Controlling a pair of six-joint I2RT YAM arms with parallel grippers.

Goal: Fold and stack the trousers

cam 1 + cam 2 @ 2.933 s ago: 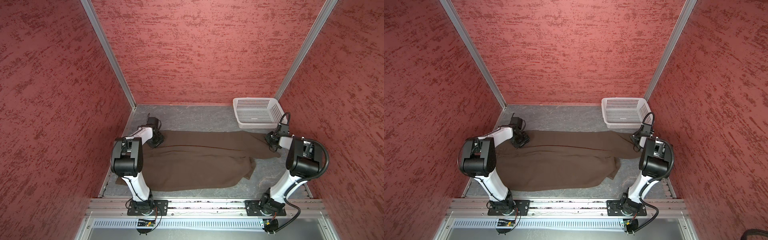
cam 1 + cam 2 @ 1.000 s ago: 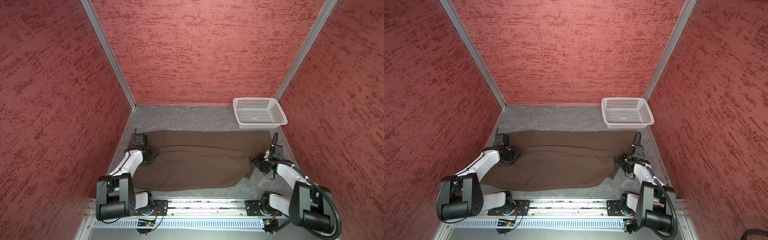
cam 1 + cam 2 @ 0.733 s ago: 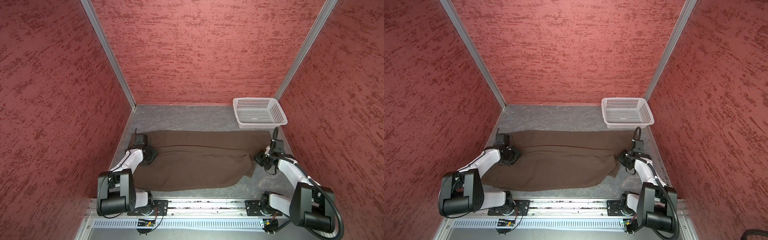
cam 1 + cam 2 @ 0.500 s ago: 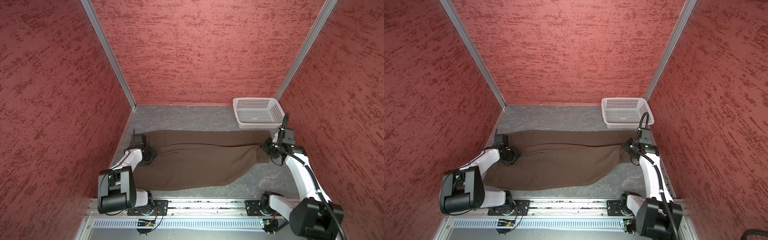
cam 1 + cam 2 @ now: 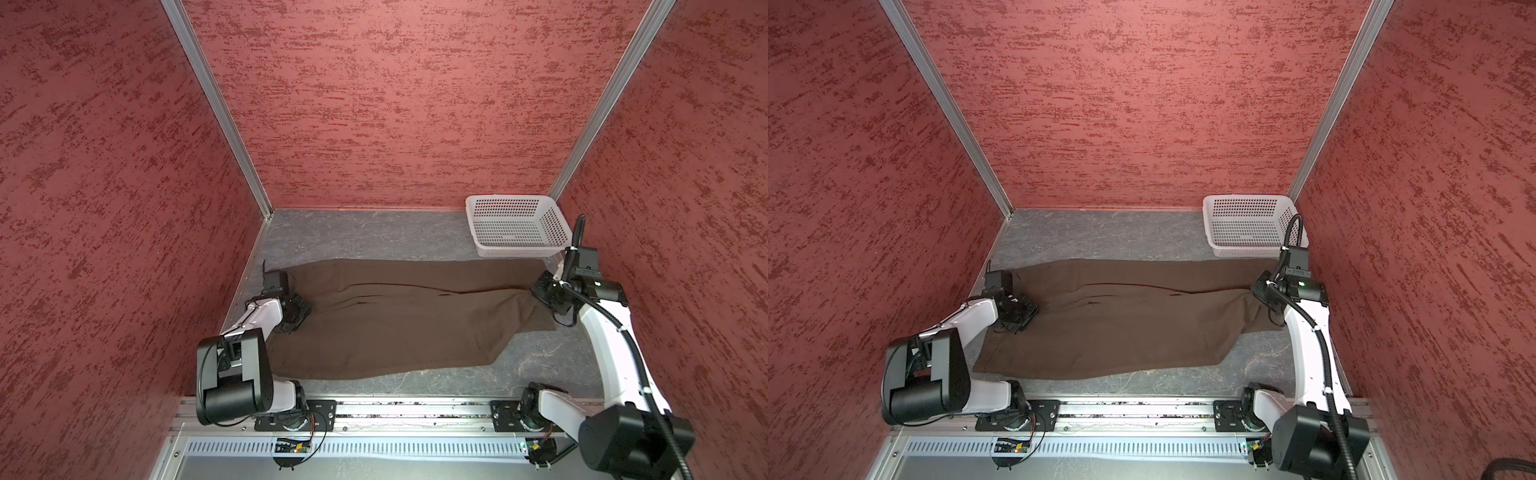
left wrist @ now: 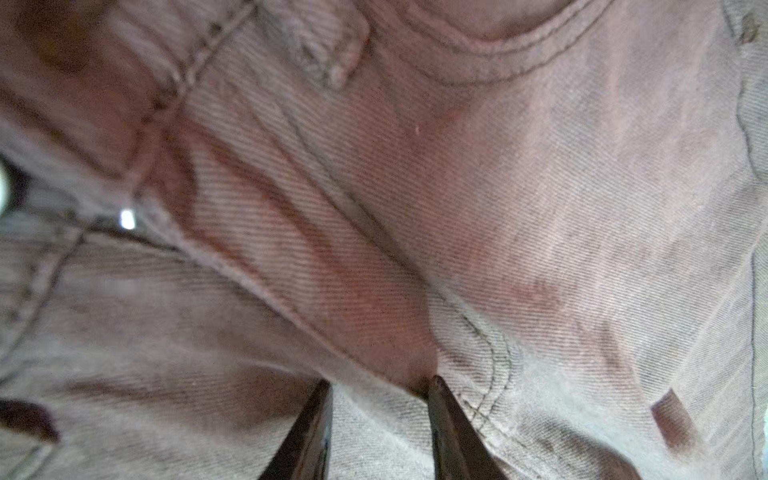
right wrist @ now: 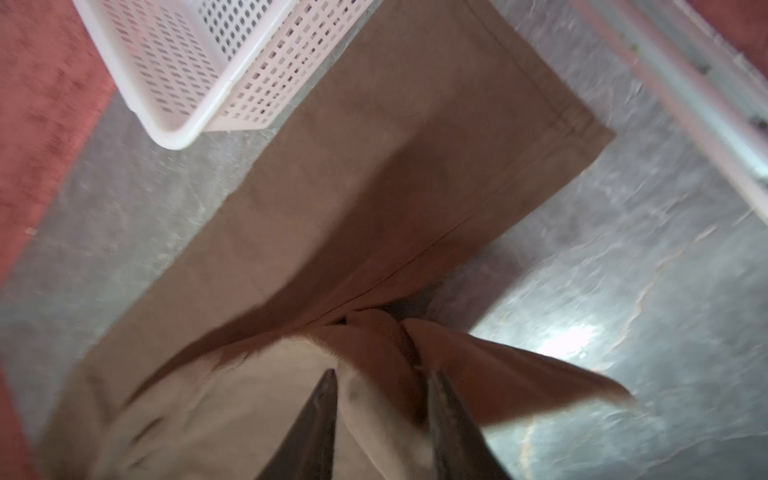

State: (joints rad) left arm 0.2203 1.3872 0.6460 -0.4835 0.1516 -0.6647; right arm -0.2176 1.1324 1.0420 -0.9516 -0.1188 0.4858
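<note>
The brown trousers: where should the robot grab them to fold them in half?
Grip the trousers by the leg hems at the right end, coming down from the right side. They lie flat lengthwise, waistband at the left, so the loose hems could likely be carried straight over onto it.

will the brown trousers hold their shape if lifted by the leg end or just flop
Probably flop: the trousers bunch into soft folds at the right gripper. Likely grippy, not slick: a coarse twill weave shows close up in the left wrist view.
</note>
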